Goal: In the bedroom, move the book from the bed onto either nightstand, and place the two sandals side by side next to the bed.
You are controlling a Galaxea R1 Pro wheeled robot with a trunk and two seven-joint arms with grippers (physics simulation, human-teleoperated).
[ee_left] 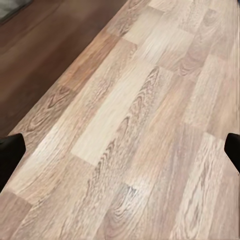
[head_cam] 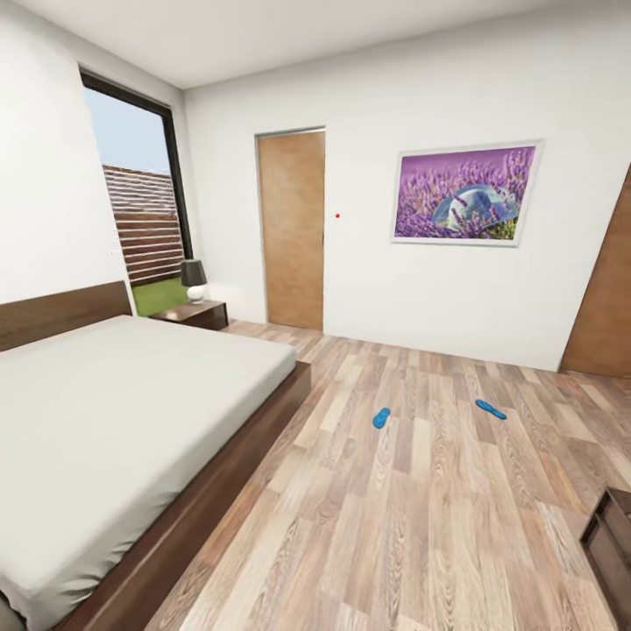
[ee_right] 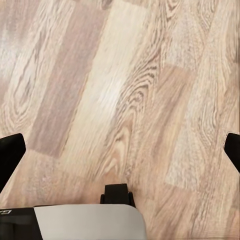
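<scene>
Two bright blue sandals lie apart on the wood-plank floor in the head view, one point(head_cam: 381, 418) near the foot corner of the bed, the other point(head_cam: 491, 409) further right. The bed point(head_cam: 114, 412) has a pale-grey mattress and a dark-brown frame, and its visible top is bare. The book is out of view. A dark nightstand point(head_cam: 194, 313) stands beside the headboard under the window. My left gripper point(ee_left: 121, 152) is open over floor planks beside a dark-brown wooden surface. My right gripper point(ee_right: 121, 151) is open too, above bare floor.
A lamp point(head_cam: 194, 280) stands on the nightstand. A light-brown door point(head_cam: 294, 230) is in the far wall, another point(head_cam: 605, 298) at the right edge. A dark wooden cabinet point(head_cam: 611, 539) juts in at lower right. Open floor lies between bed and sandals.
</scene>
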